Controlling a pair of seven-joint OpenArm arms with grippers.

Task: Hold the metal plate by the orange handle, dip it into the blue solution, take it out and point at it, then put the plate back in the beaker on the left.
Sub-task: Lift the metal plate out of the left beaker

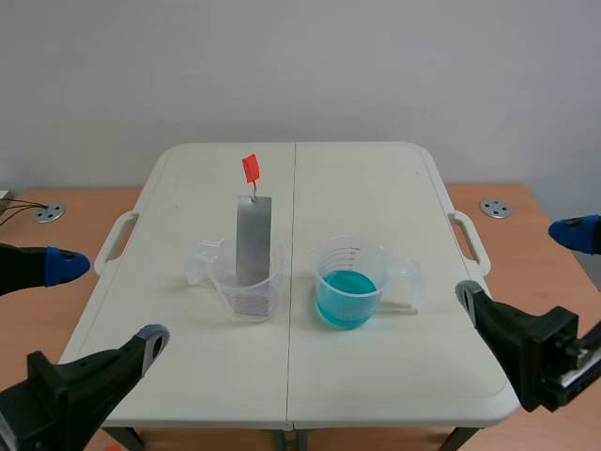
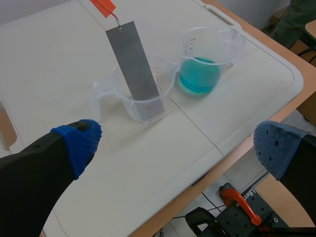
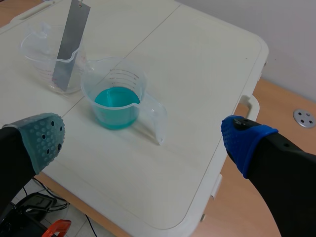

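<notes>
A grey metal plate [image 1: 253, 240] stands tilted in the clear left beaker [image 1: 246, 293], its orange handle [image 1: 250, 168] sticking up above it. To its right sits a clear beaker with blue solution [image 1: 347, 285]. My left gripper [image 1: 108, 303] hovers open at the table's near left corner, well short of the plate [image 2: 133, 64] and the handle [image 2: 103, 6]. My right gripper [image 1: 516, 265] is open at the table's right edge. From it, the blue beaker [image 3: 114, 101] lies ahead, and the plate [image 3: 71, 42] further off. Neither gripper [image 2: 177, 148] [image 3: 143, 140] holds anything.
The white folding table [image 1: 376, 188] has a centre seam and side handles [image 1: 470, 240]. It rests on a wooden surface carrying two metal discs [image 1: 495, 208]. Below the table's near edge, an orange-handled tool [image 2: 242, 207] and cables lie on the floor.
</notes>
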